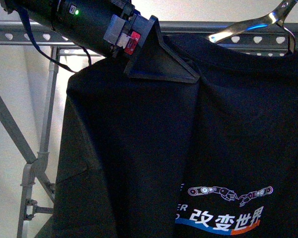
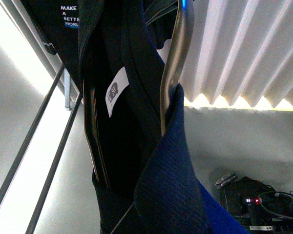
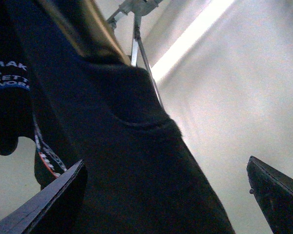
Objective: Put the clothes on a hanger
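**Q:** Jaws first: how do they stand?

**A:** Right jaws gape wide, 2 fingers [image 3: 49, 204] spread before the black T-shirt [image 1: 139, 148]. Of the left jaws, 1 finger [image 1: 161, 59] lies on the shirt's shoulder; I cannot tell whether they grip.

**Q:** Where is the shirt?

**A:** Draped on 1 shiny metal hanger [image 1: 258, 25], collar just below the rail [image 1: 20, 35] of the grey rack [image 1: 10, 121].

**Q:** What could go wrong?

**A:** The hook's seat on the rail is hidden. If the left jaws release it unseated, hanger and shirt would likely drop. A sideways tug could slide the shoulder off.

**Q:** Counts?

**A:** 1 shirt, 1 hanger, 1 rack, 2 sets of jaws.
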### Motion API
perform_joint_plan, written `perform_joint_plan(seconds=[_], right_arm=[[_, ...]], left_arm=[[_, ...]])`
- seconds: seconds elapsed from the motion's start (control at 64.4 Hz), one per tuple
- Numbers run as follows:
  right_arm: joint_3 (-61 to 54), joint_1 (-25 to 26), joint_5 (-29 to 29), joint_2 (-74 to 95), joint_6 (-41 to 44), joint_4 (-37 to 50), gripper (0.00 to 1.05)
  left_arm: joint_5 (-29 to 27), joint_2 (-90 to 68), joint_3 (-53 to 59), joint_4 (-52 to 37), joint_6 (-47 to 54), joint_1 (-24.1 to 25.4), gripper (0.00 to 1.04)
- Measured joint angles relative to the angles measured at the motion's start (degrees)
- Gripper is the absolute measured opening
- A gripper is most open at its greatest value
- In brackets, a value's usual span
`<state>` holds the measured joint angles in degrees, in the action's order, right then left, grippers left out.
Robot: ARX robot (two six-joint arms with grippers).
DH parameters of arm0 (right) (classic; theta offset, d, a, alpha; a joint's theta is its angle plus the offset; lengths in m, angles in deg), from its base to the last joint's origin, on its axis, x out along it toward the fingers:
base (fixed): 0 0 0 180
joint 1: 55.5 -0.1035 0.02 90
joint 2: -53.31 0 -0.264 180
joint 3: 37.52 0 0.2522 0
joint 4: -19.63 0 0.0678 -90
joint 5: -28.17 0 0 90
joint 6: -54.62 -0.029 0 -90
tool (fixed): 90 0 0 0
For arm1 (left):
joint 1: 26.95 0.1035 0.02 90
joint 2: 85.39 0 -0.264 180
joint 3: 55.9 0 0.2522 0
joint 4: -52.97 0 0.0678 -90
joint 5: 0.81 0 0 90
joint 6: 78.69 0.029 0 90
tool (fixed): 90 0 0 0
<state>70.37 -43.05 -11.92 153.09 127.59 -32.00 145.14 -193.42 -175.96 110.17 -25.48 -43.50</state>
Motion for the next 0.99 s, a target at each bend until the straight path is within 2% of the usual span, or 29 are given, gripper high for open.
perform_joint_plan(seconds=[0.481, 0.699, 0.745, 0.807, 0.916, 0.932, 0.963, 0.978, 0.994], right_arm=[[8.90, 0.15, -1.14, 9.51, -5.01, 1.49, 0.96], [8.39, 1.18, 0.52, 9.38, -5.92, 2.12, 0.52], [7.43, 1.51, 1.05, 8.87, -5.57, 2.14, 0.45], [5.18, 2.16, 1.25, 7.74, -4.04, 2.25, 0.32], [2.25, 2.95, 1.25, 6.60, -1.22, 3.63, 0.17], [1.70, 3.08, 1.31, 6.40, -1.01, 3.96, 0.15], [0.98, 3.26, 1.51, 6.14, -0.61, 4.79, 0.11], [0.79, 3.32, 1.60, 6.05, -0.57, 5.03, 0.10], [0.35, 3.45, 1.73, 5.95, -0.37, 5.64, 0.08]], left_arm=[[0.00, 0.00, 0.00, 0.00, 0.00, 0.00, 0.05], [-0.02, 0.00, 0.00, 0.00, 0.04, 0.00, 0.05], [-0.09, 0.00, 0.00, 0.00, 0.20, 0.00, 0.05], [0.20, 0.00, 0.00, 0.00, 0.26, 0.00, 0.17], [0.24, 0.00, -0.17, -0.11, 0.33, 0.00, 0.19], [1.92, 0.20, 0.24, -3.04, -2.25, 0.04, 0.28], [1.92, 0.20, 0.24, -3.04, -2.25, 0.04, 0.28], [2.64, 0.61, 1.20, -5.31, -2.25, 0.13, 0.41], [2.64, 0.61, 1.20, -5.31, -2.25, 0.13, 0.41]])
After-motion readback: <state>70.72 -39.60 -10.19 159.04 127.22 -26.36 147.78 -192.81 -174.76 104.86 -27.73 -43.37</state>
